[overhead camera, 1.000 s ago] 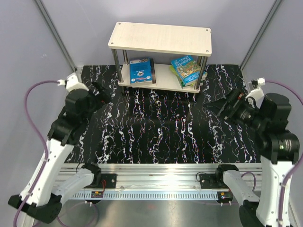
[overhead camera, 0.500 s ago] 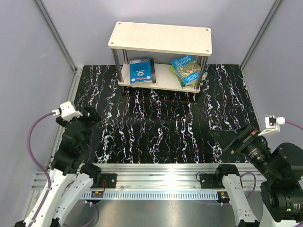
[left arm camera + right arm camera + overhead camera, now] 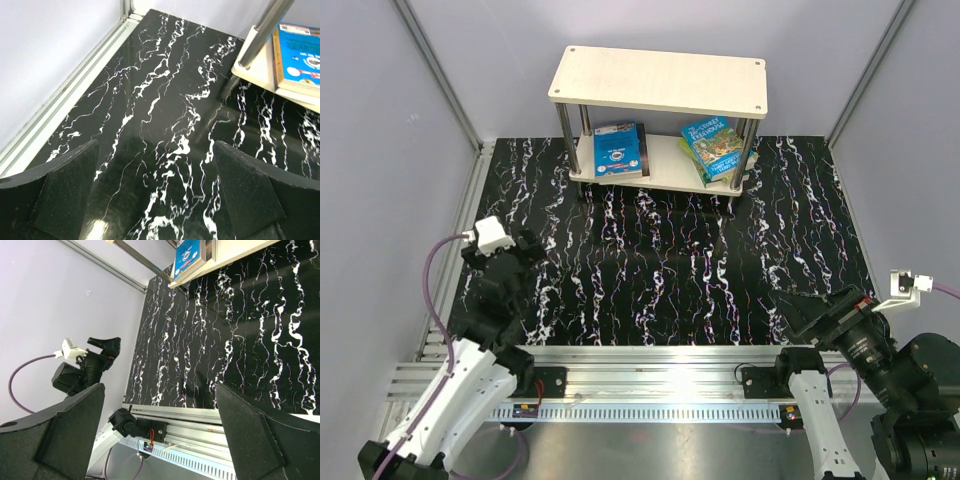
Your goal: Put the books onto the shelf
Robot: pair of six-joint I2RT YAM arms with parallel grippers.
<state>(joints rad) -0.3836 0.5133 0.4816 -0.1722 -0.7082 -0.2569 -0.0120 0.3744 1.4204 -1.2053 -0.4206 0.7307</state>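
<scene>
Starting nearest you, the jaws of your left arm (image 3: 492, 300) stand wide apart with nothing between them. They hang low over the desk (image 3: 660, 270), well short of the shelf (image 3: 658, 80) and off toward its left. The right arm (image 3: 880, 355) sits at the near right corner, also well apart from the shelf, and its jaws are spread wide and empty too. Between the arms and the shelf, no book shows on the black marbled desk in any view.

On the shelf's lower board, a blue book (image 3: 619, 150) with a white emblem lies flat at the left end. The left wrist view hints at another book under it, though you cannot be sure. A green cartoon-covered stack (image 3: 718, 150) lies at the right end, slightly skewed, with a corner reaching past the front right post. The top board is bare.

I judge the task done or very nearly so: every book you can see is on the shelf and none is held. All that might remain is squaring up the green stack.
</scene>
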